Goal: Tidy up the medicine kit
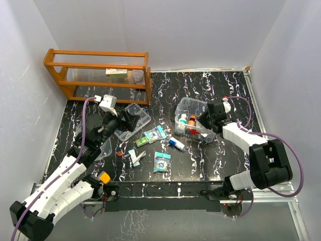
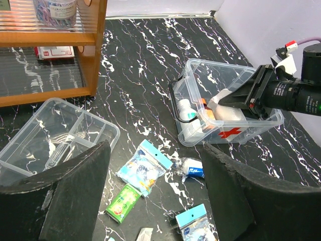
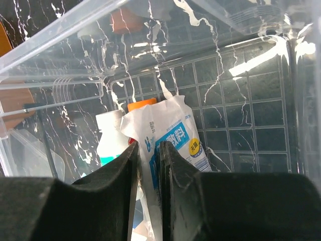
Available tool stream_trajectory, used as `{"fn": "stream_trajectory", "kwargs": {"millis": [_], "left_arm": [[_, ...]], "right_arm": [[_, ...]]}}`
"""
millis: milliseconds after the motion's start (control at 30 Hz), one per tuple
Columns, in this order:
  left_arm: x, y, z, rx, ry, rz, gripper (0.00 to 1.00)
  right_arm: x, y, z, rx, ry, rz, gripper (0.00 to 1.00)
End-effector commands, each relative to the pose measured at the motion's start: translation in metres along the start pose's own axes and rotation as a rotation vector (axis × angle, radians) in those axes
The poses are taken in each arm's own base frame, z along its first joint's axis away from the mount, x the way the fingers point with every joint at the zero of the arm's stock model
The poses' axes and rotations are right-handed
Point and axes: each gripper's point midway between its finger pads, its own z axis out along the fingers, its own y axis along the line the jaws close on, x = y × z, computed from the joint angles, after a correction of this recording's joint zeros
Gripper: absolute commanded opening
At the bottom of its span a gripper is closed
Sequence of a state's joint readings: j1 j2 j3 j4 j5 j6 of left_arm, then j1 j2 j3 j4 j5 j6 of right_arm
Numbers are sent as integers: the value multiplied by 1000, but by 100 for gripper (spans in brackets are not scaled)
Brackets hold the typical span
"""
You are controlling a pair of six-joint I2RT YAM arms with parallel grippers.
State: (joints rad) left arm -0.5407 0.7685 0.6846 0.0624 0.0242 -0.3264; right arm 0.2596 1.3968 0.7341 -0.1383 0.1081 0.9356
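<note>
The black marbled desk (image 1: 220,90) carries an orange wooden rack (image 1: 98,70) at its far left, the clear medicine box (image 2: 235,133) with a red cross right of centre, lid off, and the divided tray insert (image 2: 50,135) lying apart to the left. The left gripper (image 2: 155,144) hovers just beside that tray, spread wide and grasping nothing, while the right gripper (image 3: 149,148) reaches into the box, clenched on a white-and-blue pouch (image 3: 170,135) beside a white bottle (image 3: 108,135). Small packets (image 2: 143,168) lie loose between box and tray.
</note>
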Motion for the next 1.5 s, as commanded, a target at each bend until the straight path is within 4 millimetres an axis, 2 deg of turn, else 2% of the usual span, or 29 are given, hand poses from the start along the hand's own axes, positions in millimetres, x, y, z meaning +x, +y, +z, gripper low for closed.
{"fn": "stream_trajectory", "kwargs": {"millis": [0, 167, 333, 433, 600, 700, 900, 1067, 1200, 1333, 1467], "left_arm": [[-1, 1, -2, -4, -15, -8, 72], [-1, 0, -1, -2, -15, -11, 72], [0, 0, -2, 0, -15, -12, 72], [0, 0, -2, -1, -15, -10, 72], [-1, 0, -2, 2, -18, -13, 72], [0, 0, -1, 3, -15, -14, 72], [1, 0, -1, 2, -13, -14, 72], [1, 0, -1, 0, -13, -14, 72], [1, -1, -1, 5, -15, -15, 72], [0, -4, -1, 19, -12, -13, 72], [1, -3, -1, 19, -9, -12, 73]], "right_arm": [[-16, 9, -9, -4, -52, 78, 19], [-9, 6, -11, 29, -11, 108, 22], [-20, -9, -12, 123, -57, 32, 41], [-29, -15, -16, 162, -86, -37, 47], [-40, -21, -25, 204, -109, -134, 48], [-39, -19, -24, 197, -87, -187, 47], [-27, -12, -22, 165, 7, -268, 37], [-26, 3, -28, 93, 44, -302, 19], [-26, 22, -34, -41, 72, -246, 7], [-27, 36, -39, -162, 103, -159, 3], [-24, 33, -38, -217, 146, -110, 0]]}}
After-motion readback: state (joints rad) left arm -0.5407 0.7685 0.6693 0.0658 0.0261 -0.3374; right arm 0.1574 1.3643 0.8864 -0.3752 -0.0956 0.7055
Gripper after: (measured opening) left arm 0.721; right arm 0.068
